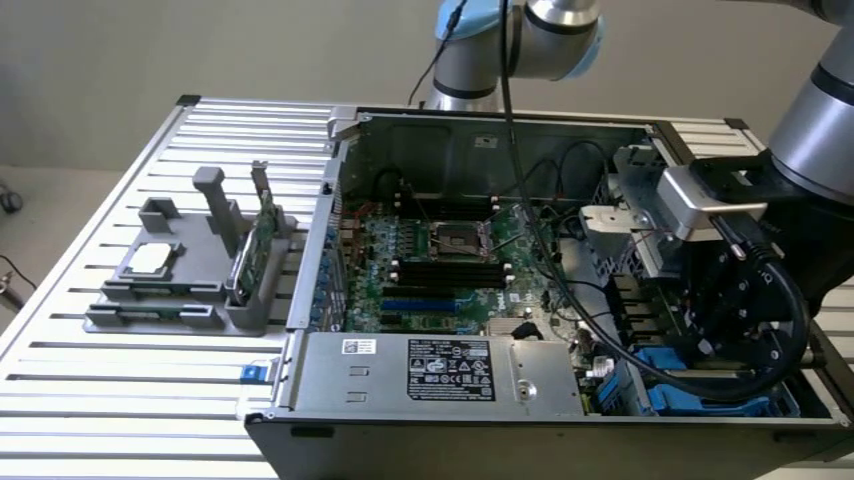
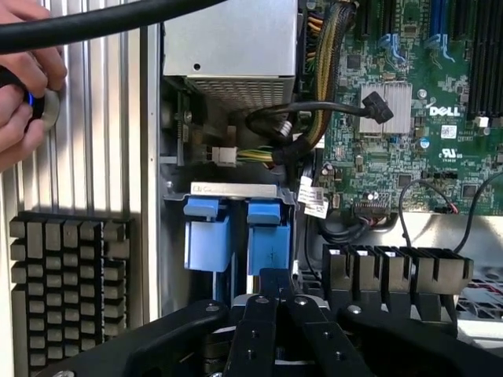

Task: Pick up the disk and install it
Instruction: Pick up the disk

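Note:
The disk (image 2: 267,243) sits low in the drive bay at the corner of the open computer case (image 1: 334,200). Its blue plastic rails and a strip of silver edge face the wrist camera. In the exterior view its blue rails (image 1: 667,362) peek out under the arm, at the case's lower right. My gripper (image 2: 275,284) reaches down into that bay, and its black fingers (image 2: 259,314) come together at the near end of the blue rail. The jaws are shut. From the exterior view, the gripper (image 1: 694,345) is largely hidden behind its own black body and cable.
A grey fixture (image 1: 174,290) on the slatted table holds a square silver chip (image 1: 150,258) and an upright green card (image 1: 254,250). The power supply (image 1: 441,370), motherboard (image 1: 441,250) and black cables (image 2: 299,126) crowd the bay. A person's hand (image 2: 23,86) rests beside the case.

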{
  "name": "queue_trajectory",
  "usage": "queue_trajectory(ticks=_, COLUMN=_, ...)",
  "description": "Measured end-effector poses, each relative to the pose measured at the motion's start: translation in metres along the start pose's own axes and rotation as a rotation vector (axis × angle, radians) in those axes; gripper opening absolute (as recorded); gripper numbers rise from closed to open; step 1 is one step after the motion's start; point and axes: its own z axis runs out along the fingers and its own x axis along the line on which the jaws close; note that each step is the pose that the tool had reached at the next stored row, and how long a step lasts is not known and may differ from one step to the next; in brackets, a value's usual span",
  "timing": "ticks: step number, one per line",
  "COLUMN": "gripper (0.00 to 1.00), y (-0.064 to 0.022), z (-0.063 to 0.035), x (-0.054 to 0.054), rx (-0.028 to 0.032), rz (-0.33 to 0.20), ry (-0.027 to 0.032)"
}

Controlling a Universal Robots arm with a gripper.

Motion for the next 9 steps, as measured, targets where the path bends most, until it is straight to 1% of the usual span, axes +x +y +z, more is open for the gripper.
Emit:
queue_trajectory(ticks=2, gripper=0.11, y=-0.0008, z=0.0015, x=-0.0001, rx=0.0003, rz=0.0, ry=0.0016)
queue_trajectory(ticks=6, gripper=0.11, y=-0.0012, z=0.0011, x=-0.0002, rx=0.0003, rz=0.0, ry=0.0002)
queue_trajectory(ticks=8, gripper=0.11, y=-0.0012, z=-0.0023, x=0.0002, rx=-0.0001, rz=0.0, ry=-0.0015)
queue_trajectory(ticks=9, gripper=0.11, y=-0.0012, z=-0.0067, x=0.0005, rx=-0.0004, rz=0.0, ry=0.0006)
